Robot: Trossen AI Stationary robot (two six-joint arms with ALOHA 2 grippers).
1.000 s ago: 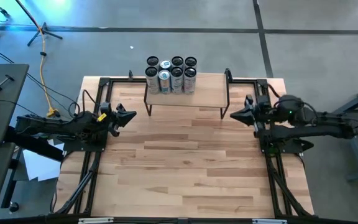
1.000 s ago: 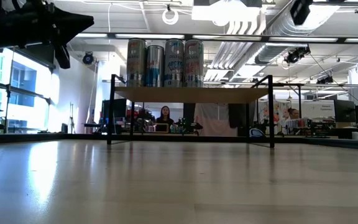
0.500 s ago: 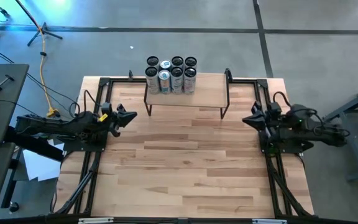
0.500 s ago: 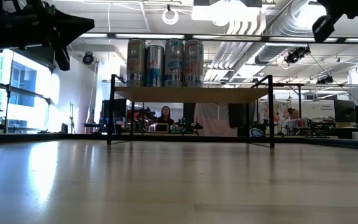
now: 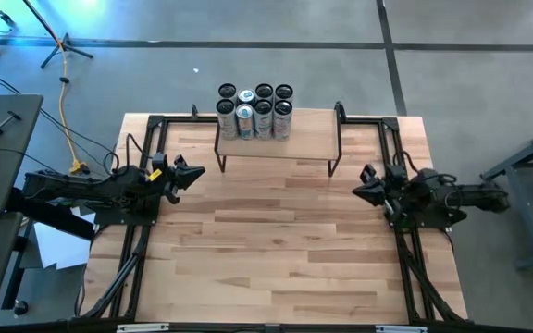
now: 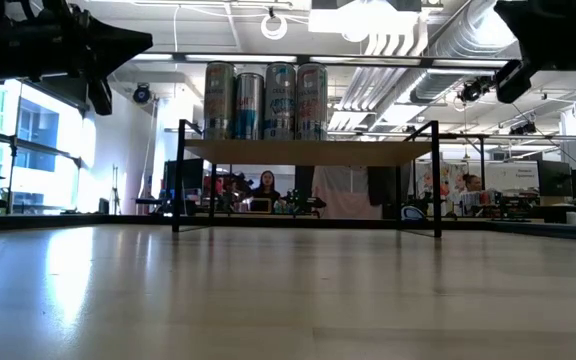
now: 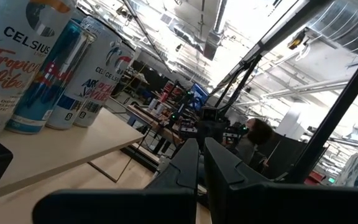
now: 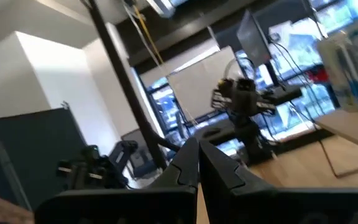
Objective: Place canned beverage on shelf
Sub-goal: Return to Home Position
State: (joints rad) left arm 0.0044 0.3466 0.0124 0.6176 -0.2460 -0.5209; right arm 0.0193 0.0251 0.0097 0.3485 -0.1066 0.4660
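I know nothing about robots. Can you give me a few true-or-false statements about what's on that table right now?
1. The cans stand on the shelf. True.
2. The cans are spread evenly along the shelf. False: they bunch at its left end.
3. The right tool grips a can. False: it is shut on nothing, by the right edge of the table.
4. The left tool holds nothing. True.

Both arms are matte black, built of blocky jointed segments with rounded housings. The left arm, at the table's nine o'clock, wears a small yellow tag just behind its gripper (the one bright spot on it). The right arm, at three o'clock, is black right through to its gripper. The dark fingers taper to a wedge, with a thin seam between them.
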